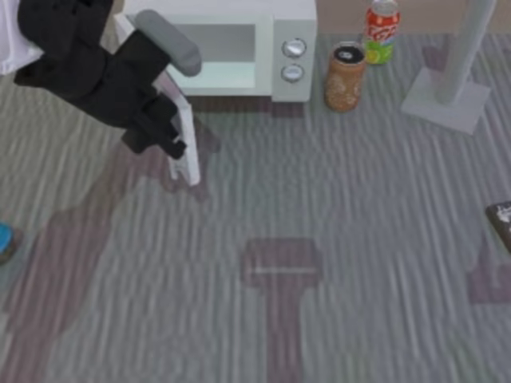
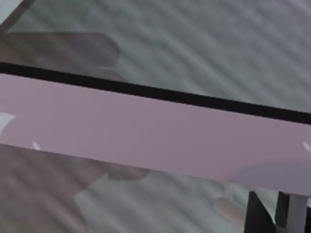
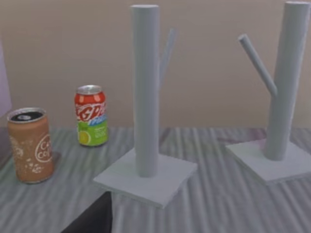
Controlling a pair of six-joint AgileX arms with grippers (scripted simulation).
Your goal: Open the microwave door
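Two knobs (image 1: 293, 60) are showing on the microwave (image 1: 239, 40), which is sitting at the far edge of the table (image 1: 335, 239), left of centre. Its door (image 1: 185, 136) is standing swung open, edge-on from above, reaching out from the oven's left front corner toward the near side. Left claw (image 1: 164, 140) is pressing against the door's outer end; whether it is wide or narrow I cannot tell. Right of the microwave, a brown can (image 1: 345, 76), a red-green can (image 1: 382, 30) and a grey stand (image 1: 451, 80) are standing. Right arm is not showing from above.
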